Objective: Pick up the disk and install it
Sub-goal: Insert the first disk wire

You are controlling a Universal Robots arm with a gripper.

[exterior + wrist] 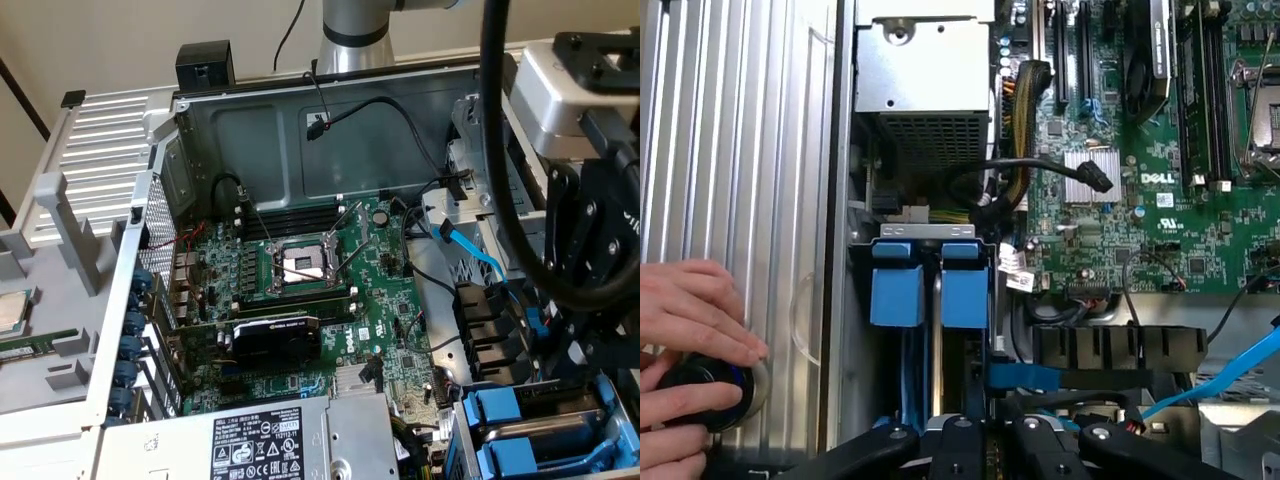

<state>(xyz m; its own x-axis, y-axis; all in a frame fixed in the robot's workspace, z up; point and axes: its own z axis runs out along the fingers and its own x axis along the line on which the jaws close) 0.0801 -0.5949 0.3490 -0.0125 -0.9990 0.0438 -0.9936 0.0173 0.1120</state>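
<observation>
My end effector [992, 432] hangs over the drive bay [930, 232]; spread or pinching, not determinable. The disk [965, 297] sits in the bay, nearest my end effector, just beside a second blue drive [897, 295]. A person's hand [690, 335] rests on a black knob [702, 395], well apart from it.

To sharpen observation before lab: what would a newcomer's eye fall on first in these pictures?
The green motherboard lying in the open computer case, its bare processor socket in the middle. Next, two bright blue-framed drives side by side in their bay, and a person's hand on a black knob outside the case.
</observation>
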